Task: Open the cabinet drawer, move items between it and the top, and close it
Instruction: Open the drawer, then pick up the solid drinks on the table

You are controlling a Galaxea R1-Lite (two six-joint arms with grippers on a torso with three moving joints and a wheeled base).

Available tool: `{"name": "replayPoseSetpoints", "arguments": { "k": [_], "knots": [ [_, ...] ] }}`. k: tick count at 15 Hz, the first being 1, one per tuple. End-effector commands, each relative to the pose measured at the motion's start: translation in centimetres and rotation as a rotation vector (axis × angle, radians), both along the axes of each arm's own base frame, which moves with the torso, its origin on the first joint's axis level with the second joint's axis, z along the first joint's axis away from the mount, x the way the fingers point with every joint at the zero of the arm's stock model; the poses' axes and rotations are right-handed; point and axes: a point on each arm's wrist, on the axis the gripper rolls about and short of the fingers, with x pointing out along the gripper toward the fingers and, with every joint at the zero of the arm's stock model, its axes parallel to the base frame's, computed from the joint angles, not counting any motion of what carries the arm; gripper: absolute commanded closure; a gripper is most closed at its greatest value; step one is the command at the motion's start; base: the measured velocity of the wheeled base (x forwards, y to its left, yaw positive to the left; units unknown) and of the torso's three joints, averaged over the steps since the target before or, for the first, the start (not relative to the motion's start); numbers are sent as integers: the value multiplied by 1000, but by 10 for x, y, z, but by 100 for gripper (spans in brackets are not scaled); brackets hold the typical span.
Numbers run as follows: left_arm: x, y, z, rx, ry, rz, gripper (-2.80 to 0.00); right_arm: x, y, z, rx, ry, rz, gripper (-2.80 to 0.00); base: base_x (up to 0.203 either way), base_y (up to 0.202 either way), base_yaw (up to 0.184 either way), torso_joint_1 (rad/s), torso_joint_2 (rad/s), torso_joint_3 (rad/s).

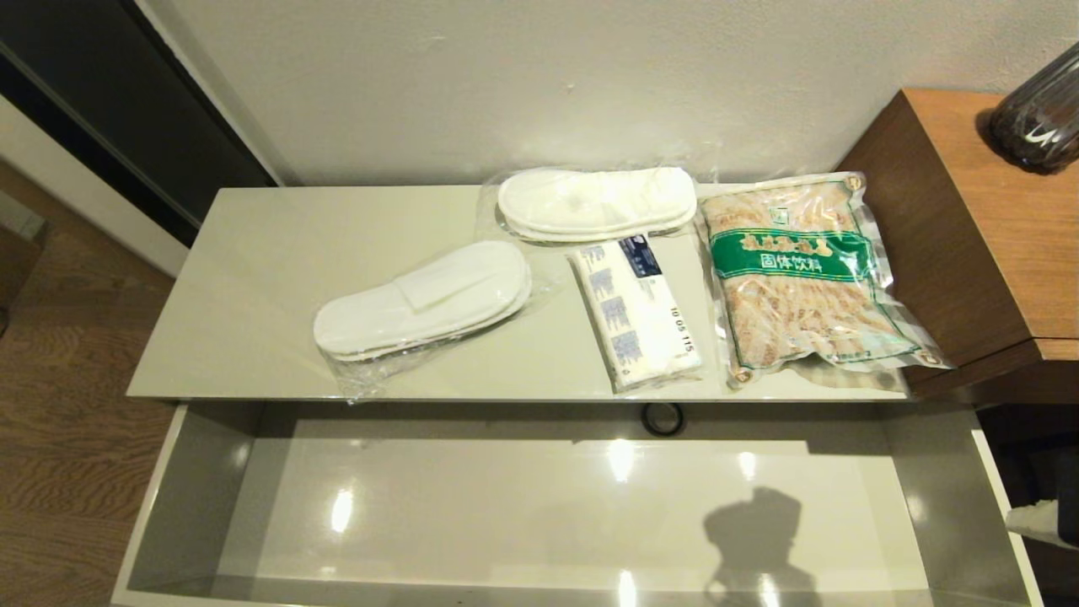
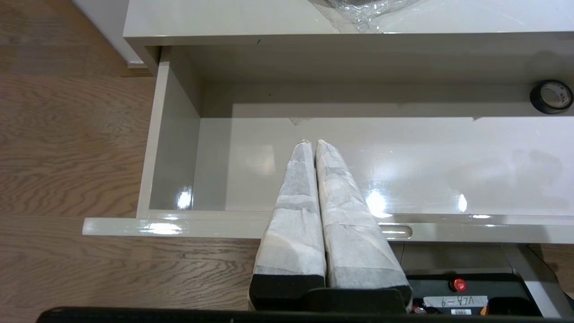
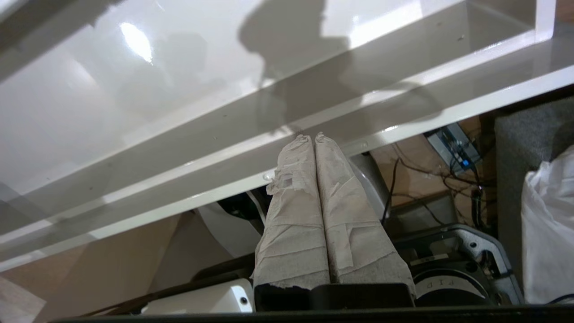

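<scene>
Glossy beige surface point(image 1: 253, 278) beyond the pressed-together, empty left claw point(image 2: 314, 142) carries all four items, the drawer point(image 1: 211, 472) below it open; nearest slippers point(image 1: 421, 302) look light, floppy, slippery-bagged, best pinched mid-bundle; right claw point(image 3: 314, 136) hangs pressed together by the drawer front.

A brown wood-grain unit point(image 1: 969, 244) stands taller at the right end, against the pale wall point(image 1: 539, 76); a dark ribbed glass vessel point(image 1: 1037, 114) sits on it; a black tape roll point(image 1: 662, 418) lies at the back; wood-plank flooring point(image 1: 59, 405) spreads left; a white bag point(image 3: 549, 233) nearby.
</scene>
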Motion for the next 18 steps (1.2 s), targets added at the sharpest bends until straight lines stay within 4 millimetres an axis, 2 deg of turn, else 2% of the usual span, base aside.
{"name": "replayPoseSetpoints", "arguments": {
  "k": [1,6,11,15,16,17,18],
  "knots": [
    [0,0,0,0,-2,0,0,1,0,-3,0,19,0,0,0,0,0,0,0,0],
    [0,0,0,2,-2,0,0,6,2,-8,25,43,22,0,0,0,0,0,0,0],
    [0,0,0,2,-3,-1,0,19,6,-22,28,48,25,0,0,0,0,0,0,0],
    [0,0,0,2,-6,0,0,60,16,-25,38,32,28,0,0,0,0,0,0,0],
    [0,0,0,0,-6,0,0,72,18,-23,38,23,23,-76,0,0,0,0,0,0],
    [0,0,0,0,-6,0,0,86,19,-22,39,14,9,-280,0,0,0,0,0,0],
    [0,0,0,0,-5,0,0,101,18,-23,39,7,-11,-280,0,0,0,0,0,0]
  ]
}}
